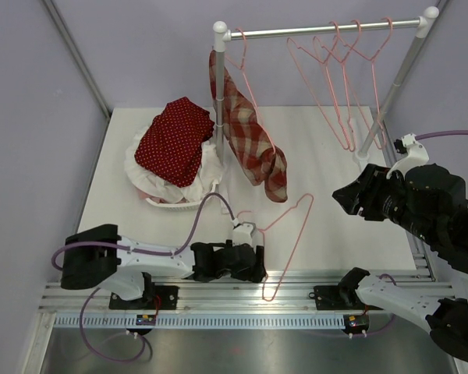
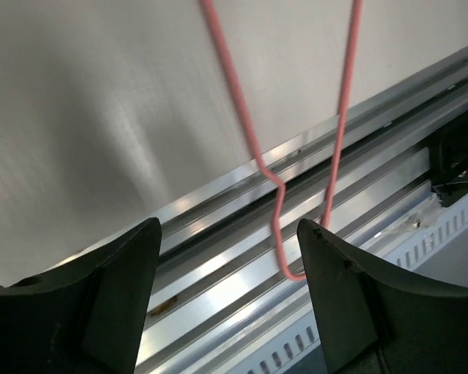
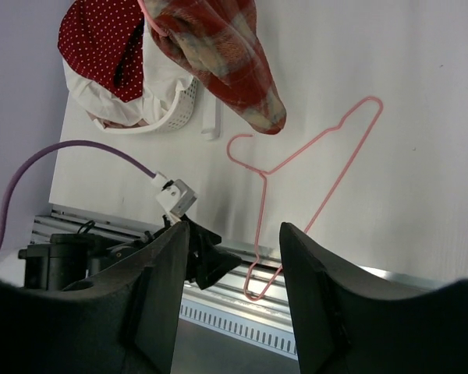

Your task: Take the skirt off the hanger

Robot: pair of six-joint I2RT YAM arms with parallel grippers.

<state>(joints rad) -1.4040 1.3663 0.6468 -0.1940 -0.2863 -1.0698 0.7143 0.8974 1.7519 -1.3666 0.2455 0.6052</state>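
Note:
A red plaid skirt (image 1: 247,136) hangs on a pink hanger (image 1: 241,58) at the left end of the rack's rod; it also shows in the right wrist view (image 3: 226,62). My left gripper (image 1: 257,263) lies low at the table's front edge, open and empty. In the left wrist view (image 2: 228,234) a corner of a loose pink hanger (image 2: 281,226) lies just past its fingertips, over the rails. My right gripper (image 1: 347,199) is raised to the right of the skirt, open and empty; its wrist view (image 3: 234,241) looks down on the table.
A loose pink hanger (image 1: 290,238) lies flat on the table below the skirt. Several empty pink hangers (image 1: 343,74) hang at the rod's right. A white basket (image 1: 168,204) with a red polka-dot garment (image 1: 175,140) stands left of the rack post.

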